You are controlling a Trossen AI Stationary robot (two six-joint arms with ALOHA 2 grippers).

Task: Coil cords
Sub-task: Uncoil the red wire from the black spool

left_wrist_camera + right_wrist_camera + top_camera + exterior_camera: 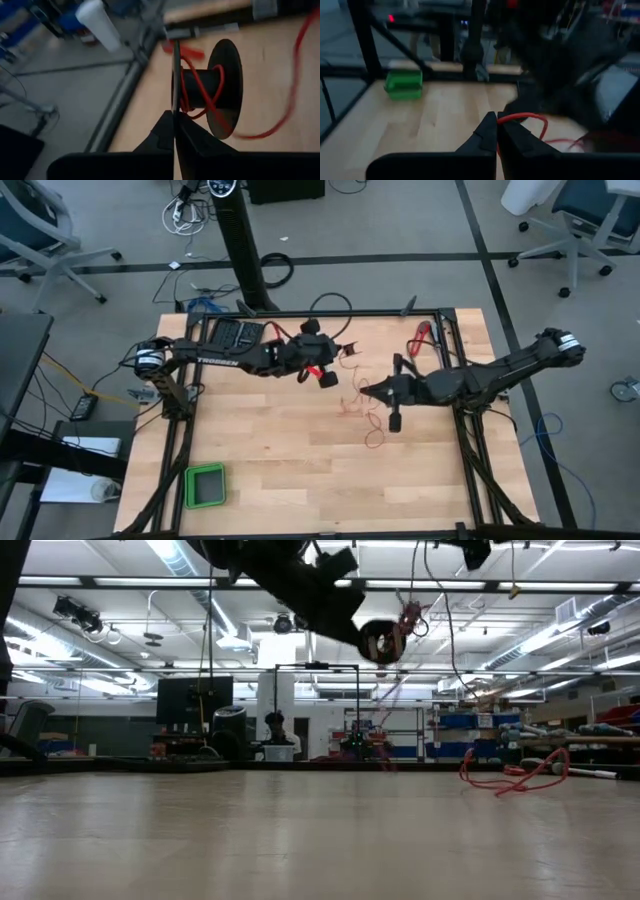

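Above the tabletop (300, 470) centre | left hand (174, 112) is closed on a black spool (220, 87) held aloft; right hand (497, 125) is closed on the red cord (352, 402) | step judged: winding, some turns laid, loose strand trailing to the tabletop | next: further wraps, tension kept | open room near; frame rails far.

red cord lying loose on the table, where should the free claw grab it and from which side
Judging by the high view, the red cord trails in loose squiggles on the table beside the right claw. Best pinch a single straight run from directly above: the strand is thin and lies flat. The left claw holds the spool.
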